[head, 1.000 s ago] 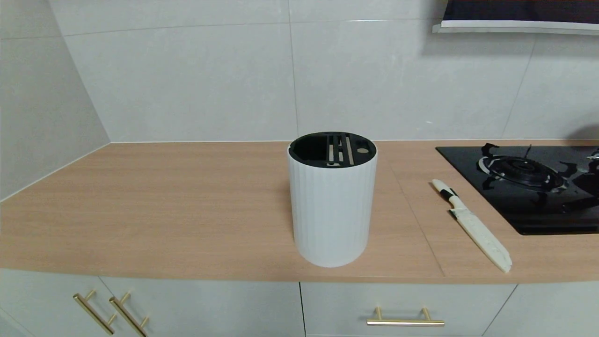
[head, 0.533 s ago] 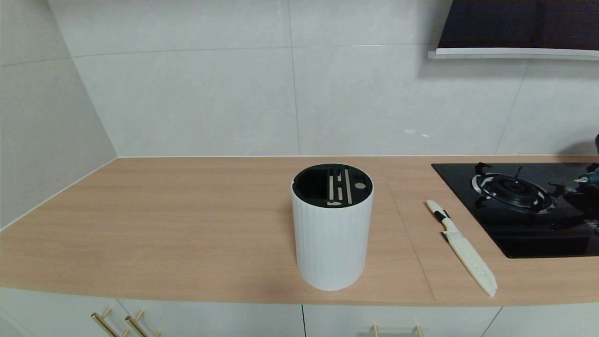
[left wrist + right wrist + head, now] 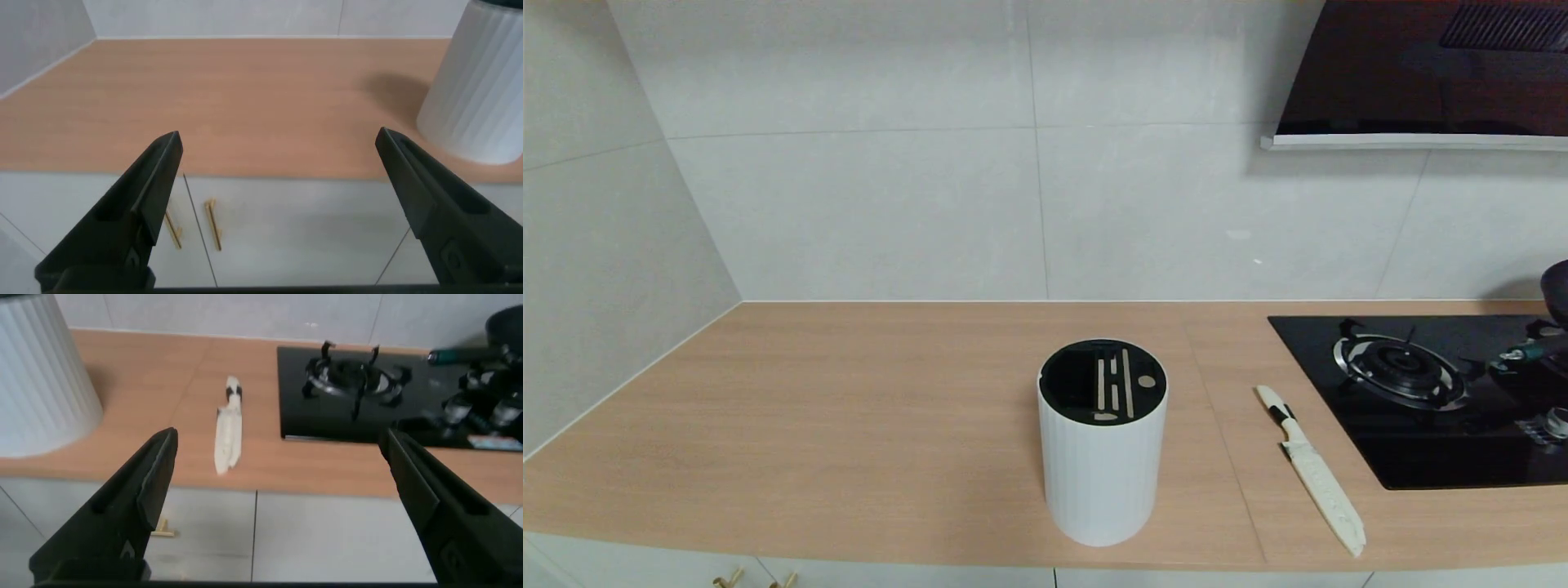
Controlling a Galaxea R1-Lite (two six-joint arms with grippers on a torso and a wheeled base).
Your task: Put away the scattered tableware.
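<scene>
The knife (image 3: 1309,469) lies flat on the surface (image 3: 849,408), between the white slotted holder (image 3: 1102,482) and the hob (image 3: 1405,441), its handle (image 3: 1276,406) turned toward the wall. The left hand (image 3: 277,137) and right hand (image 3: 279,434) are held wide open with nothing gripped. The knife is judged light, stiff and apt to slide, so it is best taken by the thicker handle.
</scene>
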